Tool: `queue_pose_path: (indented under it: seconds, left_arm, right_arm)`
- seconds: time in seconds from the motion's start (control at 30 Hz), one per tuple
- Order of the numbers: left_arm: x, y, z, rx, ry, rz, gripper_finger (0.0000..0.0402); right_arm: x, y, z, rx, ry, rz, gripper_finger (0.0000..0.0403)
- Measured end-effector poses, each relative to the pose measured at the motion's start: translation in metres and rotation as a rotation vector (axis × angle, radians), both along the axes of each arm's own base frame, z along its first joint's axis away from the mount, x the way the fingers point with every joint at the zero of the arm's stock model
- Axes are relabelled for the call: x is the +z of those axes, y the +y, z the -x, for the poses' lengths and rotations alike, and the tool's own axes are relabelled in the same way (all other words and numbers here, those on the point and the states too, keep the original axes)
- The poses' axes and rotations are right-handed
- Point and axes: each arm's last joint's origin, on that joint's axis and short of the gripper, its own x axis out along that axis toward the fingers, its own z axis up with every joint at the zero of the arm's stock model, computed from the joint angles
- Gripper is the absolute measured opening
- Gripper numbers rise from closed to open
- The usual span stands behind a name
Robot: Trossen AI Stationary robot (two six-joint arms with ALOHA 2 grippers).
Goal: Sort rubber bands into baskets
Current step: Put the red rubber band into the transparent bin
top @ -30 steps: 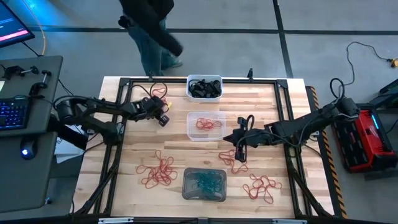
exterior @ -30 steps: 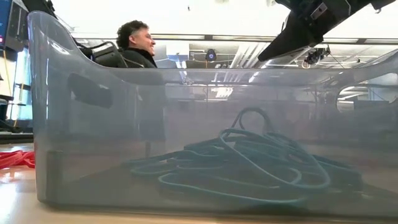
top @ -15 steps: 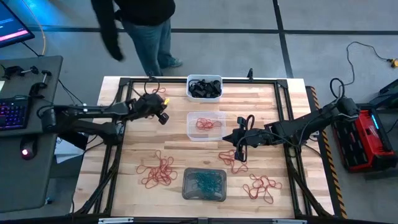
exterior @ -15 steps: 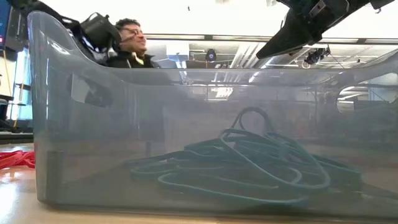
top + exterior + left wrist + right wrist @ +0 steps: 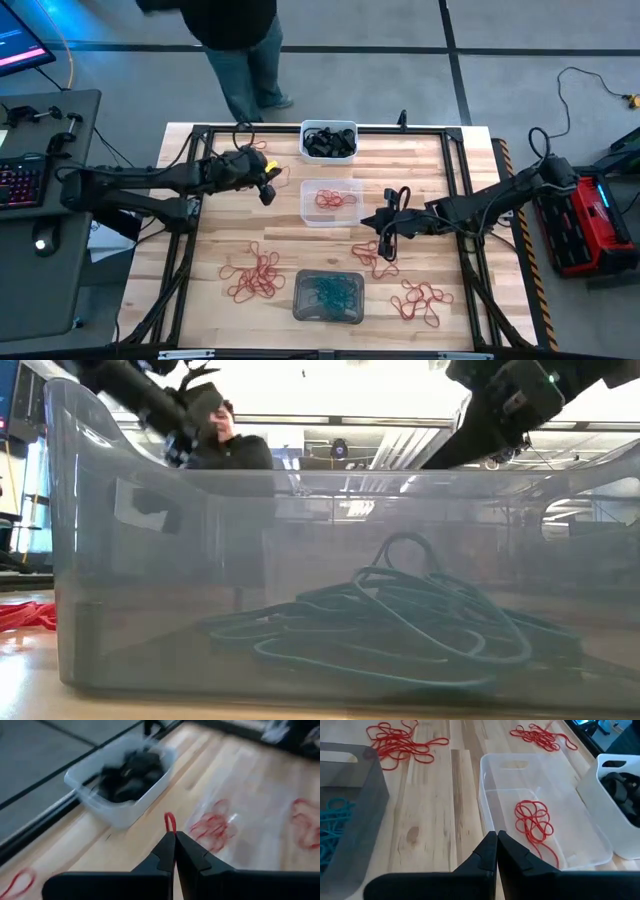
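Three baskets are part filled: white basket (image 5: 328,140) has black bands, clear basket (image 5: 331,202) a few red, grey basket (image 5: 328,296) teal. Red piles (image 5: 253,277) wait on the table. Left gripper (image 5: 174,836) pinches one red band (image 5: 170,822) near the white basket; right gripper (image 5: 497,838), closed and empty, hovers beside the clear one.

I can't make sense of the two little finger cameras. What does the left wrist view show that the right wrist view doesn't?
Only the left wrist view shows the left gripper shut on a red rubber band.

Only the right wrist view shows the grey basket of teal bands, with the right gripper shut and holding nothing.

Both show the white basket of black bands, loose red bands and the wooden table.
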Motion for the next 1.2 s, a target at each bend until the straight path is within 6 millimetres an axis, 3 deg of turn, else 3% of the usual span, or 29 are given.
queue_pose_path:
  seconds: [0.3,0.57,0.9,1.2]
  left_arm:
    - [0.033,-0.023,-0.021,-0.128,-0.099,-0.039,0.0000]
    - [0.037,-0.037,-0.070,-0.229,-0.067,-0.090,0.0000]
    - [0.009,-0.029,-0.132,-0.334,0.000,-0.092,0.0000]
    - [-0.038,-0.021,-0.158,-0.362,0.141,-0.089,0.0000]
  right_arm:
    - [-0.024,-0.012,0.007,-0.044,-0.069,-0.017,0.0000]
    - [-0.015,-0.018,0.013,-0.048,-0.100,0.006,0.0000]
    - [0.002,-0.022,0.027,-0.052,-0.141,0.032,0.0000]
    - [0.002,-0.023,0.029,-0.053,-0.132,0.035,0.0000]
